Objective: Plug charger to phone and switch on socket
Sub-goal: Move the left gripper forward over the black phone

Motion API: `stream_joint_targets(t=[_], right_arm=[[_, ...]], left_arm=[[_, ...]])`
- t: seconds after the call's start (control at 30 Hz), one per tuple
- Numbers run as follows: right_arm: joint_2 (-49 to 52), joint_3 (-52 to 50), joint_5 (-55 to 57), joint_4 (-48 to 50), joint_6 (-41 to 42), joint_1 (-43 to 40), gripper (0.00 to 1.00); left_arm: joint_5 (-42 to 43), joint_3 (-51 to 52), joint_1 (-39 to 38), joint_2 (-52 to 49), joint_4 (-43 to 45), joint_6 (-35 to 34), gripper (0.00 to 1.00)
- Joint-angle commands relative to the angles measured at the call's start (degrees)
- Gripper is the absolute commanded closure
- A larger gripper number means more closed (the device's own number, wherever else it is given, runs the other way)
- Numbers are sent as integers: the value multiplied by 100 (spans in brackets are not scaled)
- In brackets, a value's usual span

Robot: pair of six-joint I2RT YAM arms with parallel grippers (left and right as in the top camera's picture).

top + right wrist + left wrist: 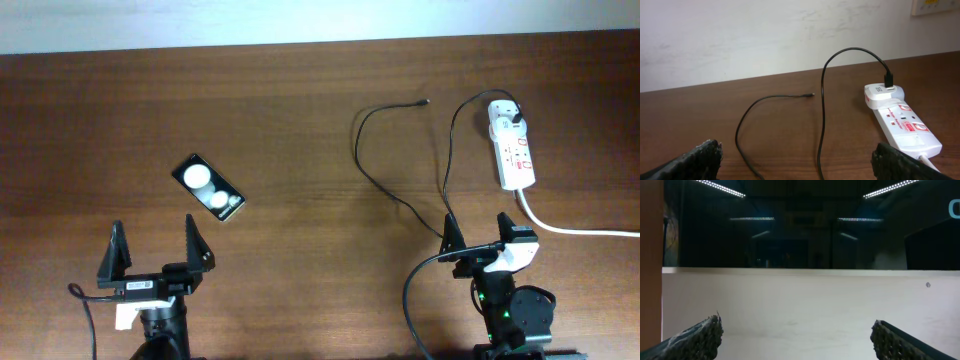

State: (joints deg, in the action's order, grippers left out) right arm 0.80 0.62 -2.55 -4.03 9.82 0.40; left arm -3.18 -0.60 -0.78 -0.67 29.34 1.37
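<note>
Judged at first step: nothing grasped, no contact made with any task item. Logged both units raised over the near edge of the surface [300,260], fingers pointing forward.

Found left end effector [154,226] spread wide and empty. Same for right end effector [478,226]: wide apart, holding nothing.

Located phone [209,188] flat, screen up, skewed, just ahead and slightly right of the left end effector. Located charger [822,105] looped loosely ahead of the right end effector, white plug head [503,112] apparently seated in the far end of the socket [513,150], connector tip [427,101] free on the wood, well apart from the phone. Could not tell whether socket is on.

Next, probably: reach right for connector tip, pinch close behind it, carry across to phone; steady phone with left.
</note>
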Motion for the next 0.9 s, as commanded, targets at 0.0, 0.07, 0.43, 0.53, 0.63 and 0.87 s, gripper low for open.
stream_joint_targets(t=[0.0,0.07,0.43,0.53,0.63,0.87], right_arm=[[-59,-31,26,-28,-59,-42,1],[-59,-31,24,-28,-59,-42,1],[-59,-31,24,-28,-59,-42,1],[-59,-31,24,-28,-59,-42,1],[-59,-31,26,-28,-59,-42,1],[-59,-31,26,-28,-59,-42,1]], left_arm=[[44,-243,35,26,39,85,1],[42,-400,35,26,15,85,1],[22,-1838,35,-778,-763,85,1],[24,-2332,35,-1325,-1034,85,1],[26,-3014,35,-1961,-1733,85,1],[46,-4201,35,-2955,-3014,83,1]])
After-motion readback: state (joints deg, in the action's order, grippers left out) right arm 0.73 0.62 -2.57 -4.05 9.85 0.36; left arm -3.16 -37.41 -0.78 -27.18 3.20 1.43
